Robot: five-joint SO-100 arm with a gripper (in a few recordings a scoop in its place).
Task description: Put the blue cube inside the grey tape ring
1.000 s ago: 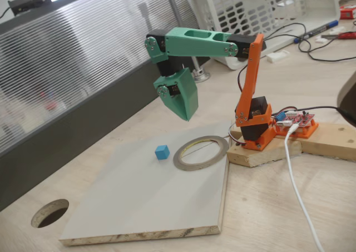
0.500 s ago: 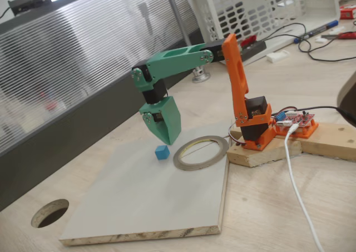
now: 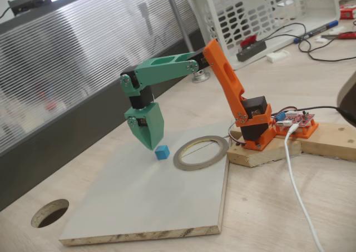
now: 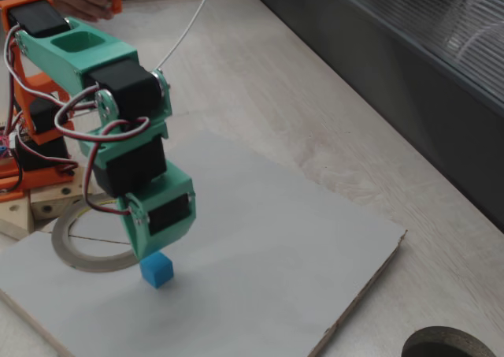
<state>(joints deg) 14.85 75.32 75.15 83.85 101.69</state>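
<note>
The blue cube (image 3: pixel 162 152) lies on the pale grey board (image 3: pixel 144 207), just left of the grey tape ring (image 3: pixel 184 162), which lies flat on the board with nothing inside it. My green gripper (image 3: pixel 149 146) points down with its jaws together in a wedge, its tip hanging just above the board at the cube's left side, close to it and holding nothing. In the other fixed view the gripper (image 4: pixel 146 254) hovers right over the cube (image 4: pixel 157 269), with the tape ring (image 4: pixel 61 247) partly hidden behind the arm.
The orange arm base stands on a wooden block (image 3: pixel 267 152) right of the ring, beside a red circuit board (image 3: pixel 300 120) and a white cable (image 3: pixel 295 174). A round hole (image 3: pixel 50 213) is cut in the desktop near the board's left corner. A ribbed panel runs along the back.
The arm has reached forward and down to the left. The gripper moved mostly sideways and a little down, from near the ring to just beside the cube. Cube and ring have not moved.
</note>
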